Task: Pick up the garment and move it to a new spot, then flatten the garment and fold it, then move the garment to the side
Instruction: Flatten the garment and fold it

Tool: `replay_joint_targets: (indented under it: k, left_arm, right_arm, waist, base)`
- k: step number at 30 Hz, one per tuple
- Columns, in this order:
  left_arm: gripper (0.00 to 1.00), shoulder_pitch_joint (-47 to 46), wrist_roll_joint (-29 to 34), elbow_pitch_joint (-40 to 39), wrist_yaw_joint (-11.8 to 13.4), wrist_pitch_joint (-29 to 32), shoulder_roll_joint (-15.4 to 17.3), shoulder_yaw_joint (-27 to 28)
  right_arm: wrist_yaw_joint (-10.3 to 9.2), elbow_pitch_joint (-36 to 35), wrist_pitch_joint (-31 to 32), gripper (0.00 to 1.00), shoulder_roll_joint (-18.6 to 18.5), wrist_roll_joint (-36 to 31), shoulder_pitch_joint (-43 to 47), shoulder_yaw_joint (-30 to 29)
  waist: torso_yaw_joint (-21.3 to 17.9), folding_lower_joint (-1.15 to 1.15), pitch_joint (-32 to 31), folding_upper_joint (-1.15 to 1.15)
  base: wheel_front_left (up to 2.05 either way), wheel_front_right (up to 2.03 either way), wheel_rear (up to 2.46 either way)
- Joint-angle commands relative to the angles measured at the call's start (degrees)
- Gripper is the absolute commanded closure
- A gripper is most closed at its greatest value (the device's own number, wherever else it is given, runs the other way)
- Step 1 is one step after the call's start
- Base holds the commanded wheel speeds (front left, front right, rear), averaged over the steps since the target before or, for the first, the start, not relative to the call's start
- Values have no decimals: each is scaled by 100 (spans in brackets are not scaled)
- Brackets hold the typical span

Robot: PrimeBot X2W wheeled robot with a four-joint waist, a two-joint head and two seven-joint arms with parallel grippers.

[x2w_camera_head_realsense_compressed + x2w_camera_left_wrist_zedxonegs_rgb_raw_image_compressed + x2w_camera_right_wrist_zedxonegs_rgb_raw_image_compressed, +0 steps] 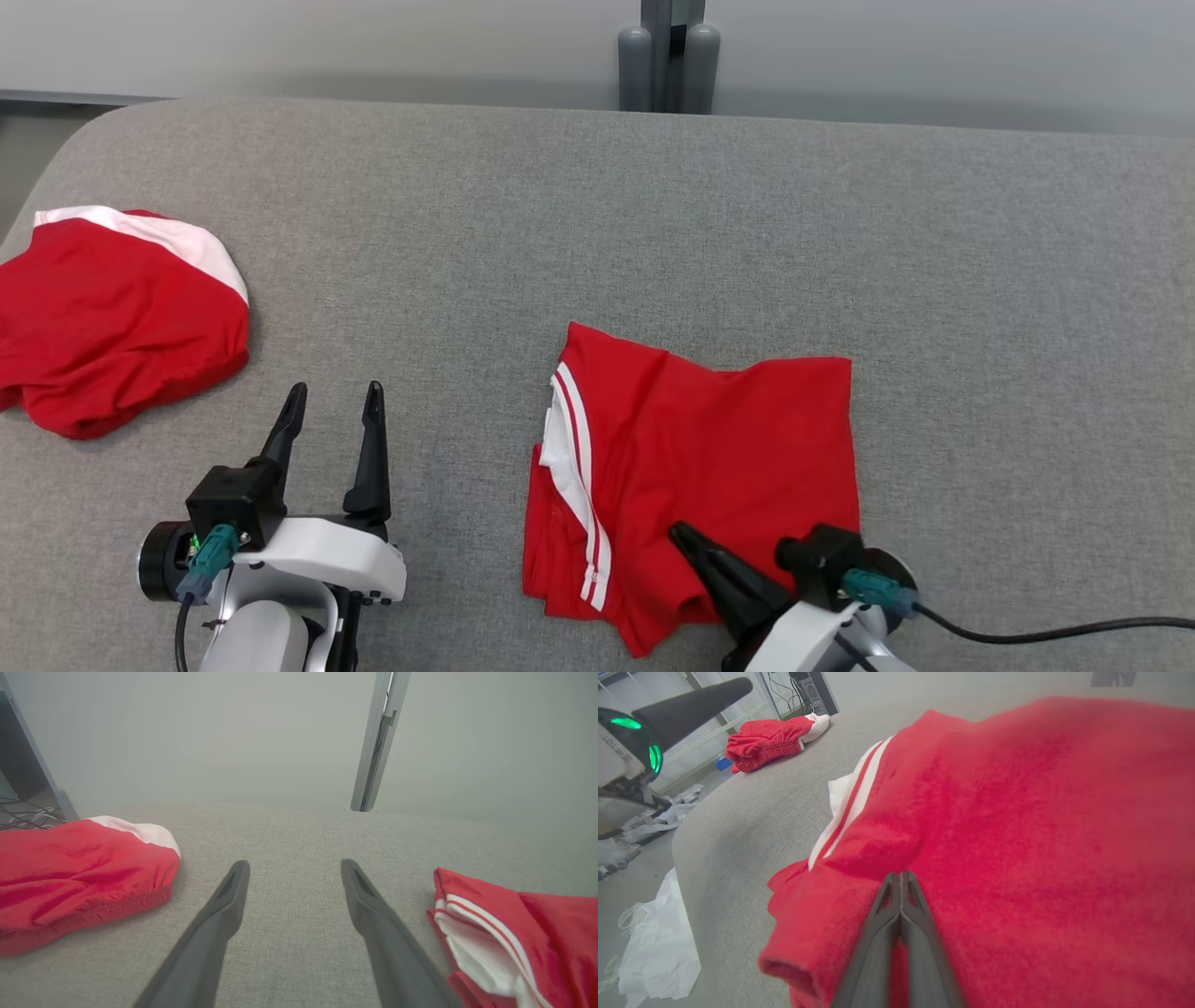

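While the left gripper (336, 387) is hovering with fingers apart, the right gripper (679, 532) is shut over the folded red garment (728, 439) lying on the grey tabletop (653, 205).

We cannot tell whether the closed right gripper (901, 876) pinches any cloth of the red shorts (719, 439); the other red garment (103, 317) is cut by the head view's left edge.

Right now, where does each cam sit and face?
Head: on head, facing down at grey surface; left gripper open, right gripper shut on folded garment.
Left wrist: left arm, along its open fingers toward the wall.
Right wrist: right arm, along its shut fingers over folded garment.
Shared: all show the crumpled garment.
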Motion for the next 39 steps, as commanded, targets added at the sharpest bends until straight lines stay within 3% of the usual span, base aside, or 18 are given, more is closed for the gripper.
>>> replay_joint_targets:
  k: [1,6,11,17,24,25,28,29,30,39]
  left_arm:
    - [0,-127,14,2,-13,-27,22,4]
    - [0,-138,30,1,-50,-27,-18,6]
    - [0,-137,57,1,-58,-28,-64,32]
    - [0,-62,68,-8,-49,-27,-35,128]
    - [0,8,115,-73,-7,-27,45,237]
    - [0,12,115,-80,-2,-24,53,246]
    - [0,68,130,-92,-3,-24,79,258]
    - [0,89,130,-94,-1,-24,81,257]
    - [0,109,126,-90,7,-24,88,260]
    - [0,284,102,-104,15,-23,136,266]
  right_arm:
    - [1,98,-51,100,19,79,-103,140]
    - [1,528,-104,100,60,273,-322,547]
    - [1,793,-166,100,5,325,-492,133]
    - [1,81,-169,100,-133,264,-257,-607]
    - [1,-996,-170,100,-240,29,111,-1887]
    - [1,-1105,-171,95,-253,-46,152,-2063]
    - [1,-1323,-170,49,-285,-240,278,-2543]
    - [1,-1358,-170,20,-290,-300,333,-2683]
    - [1,-1382,-170,0,-306,-388,375,-2795]
    - [1,-1546,23,0,-313,-828,865,-3656]
  waist:
    - [3,0,15,0]
    - [11,0,58,0]
    - [-11,0,71,0]
    - [-144,0,9,0]
    - [-379,0,-126,0]
    - [-411,0,-150,0]
    - [-502,0,-229,0]
    - [-526,0,-258,0]
    - [-551,0,-291,0]
    - [-658,0,-590,0]
  base:
    - [0,0,0]
    - [0,0,0]
    - [0,0,0]
    - [0,0,0]
    - [0,0,0]
    - [0,0,0]
    - [0,0,0]
    - [0,0,0]
    - [0,0,0]
    - [0,0,0]
